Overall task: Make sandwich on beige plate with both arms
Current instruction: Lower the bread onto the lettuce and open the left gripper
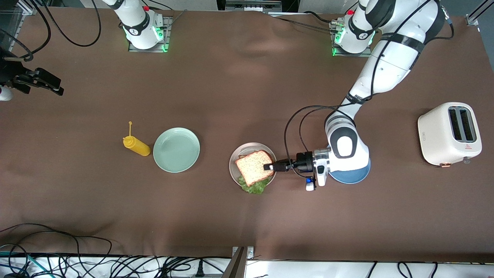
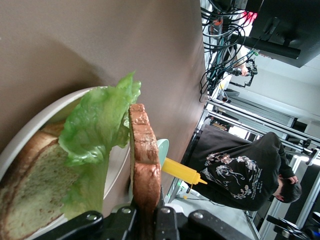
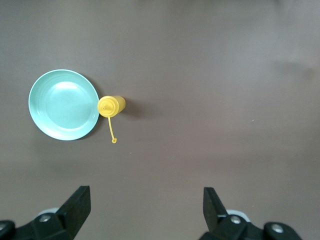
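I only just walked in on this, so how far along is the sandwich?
Done: a bottom slice and lettuce lie on the beige plate. In hand: the left hand is shut on the top slice over them. Left: lower and release it. The right hand waits open over the table.

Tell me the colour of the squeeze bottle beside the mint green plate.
Yellow. The squeeze bottle shows best in the right wrist view, standing beside the mint green plate.
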Action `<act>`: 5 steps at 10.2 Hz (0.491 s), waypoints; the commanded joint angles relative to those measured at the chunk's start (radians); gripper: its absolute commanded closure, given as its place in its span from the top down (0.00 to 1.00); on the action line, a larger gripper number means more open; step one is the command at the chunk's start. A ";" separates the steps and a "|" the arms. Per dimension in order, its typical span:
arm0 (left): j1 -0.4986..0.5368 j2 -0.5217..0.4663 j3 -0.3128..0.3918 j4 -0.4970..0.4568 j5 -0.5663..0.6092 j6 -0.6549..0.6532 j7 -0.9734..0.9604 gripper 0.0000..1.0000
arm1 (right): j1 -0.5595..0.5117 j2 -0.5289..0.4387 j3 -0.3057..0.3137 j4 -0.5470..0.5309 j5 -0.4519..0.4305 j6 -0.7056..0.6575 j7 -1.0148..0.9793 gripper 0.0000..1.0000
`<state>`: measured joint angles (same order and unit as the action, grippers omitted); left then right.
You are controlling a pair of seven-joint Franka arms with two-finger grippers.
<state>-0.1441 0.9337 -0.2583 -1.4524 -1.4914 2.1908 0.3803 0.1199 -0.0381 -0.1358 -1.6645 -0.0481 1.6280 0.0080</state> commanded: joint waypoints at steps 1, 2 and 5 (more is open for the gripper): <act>-0.028 0.042 0.010 0.059 -0.041 0.030 0.017 0.00 | -0.009 0.021 -0.008 0.057 -0.019 -0.020 0.010 1.00; -0.031 0.043 0.010 0.060 -0.041 0.030 0.015 0.20 | -0.009 0.023 -0.027 0.057 0.000 -0.019 0.010 1.00; -0.019 0.034 0.011 0.060 -0.035 0.030 -0.001 1.00 | -0.008 0.026 -0.027 0.057 0.013 -0.017 0.015 1.00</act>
<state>-0.1589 0.9563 -0.2537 -1.4245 -1.4938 2.2148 0.3772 0.1147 -0.0273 -0.1649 -1.6373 -0.0501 1.6279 0.0123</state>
